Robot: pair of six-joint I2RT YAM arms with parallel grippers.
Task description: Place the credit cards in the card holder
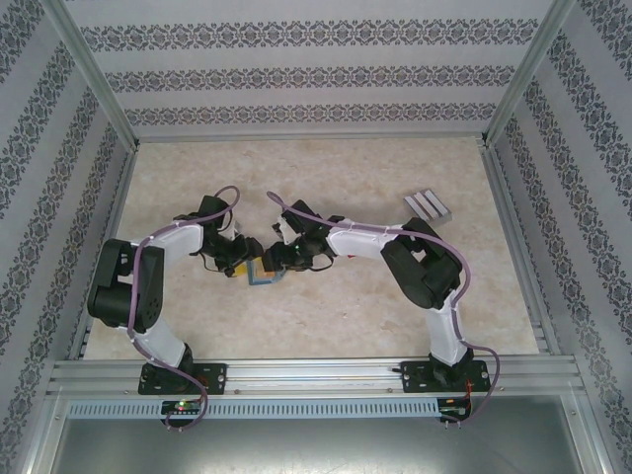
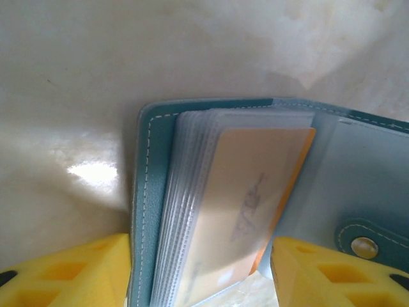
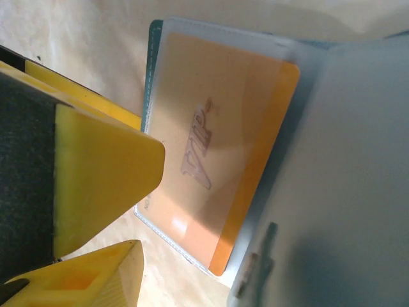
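Note:
The teal card holder lies open on the table, also seen from above as the card holder. An orange credit card with VIP print sits in the top clear sleeve, a bright strip of it still outside the sleeve. My left gripper straddles the stack of sleeves, one yellow finger against the teal cover and the other against the card's edge. My right gripper is open beside the sleeve's near edge, with nothing held between its fingers. Both grippers meet over the holder at mid-table.
The holder's other flap with its snap tab spreads to the right. A grey ribbed block lies at the back right of the table. Patterned walls and metal rails enclose the beige tabletop.

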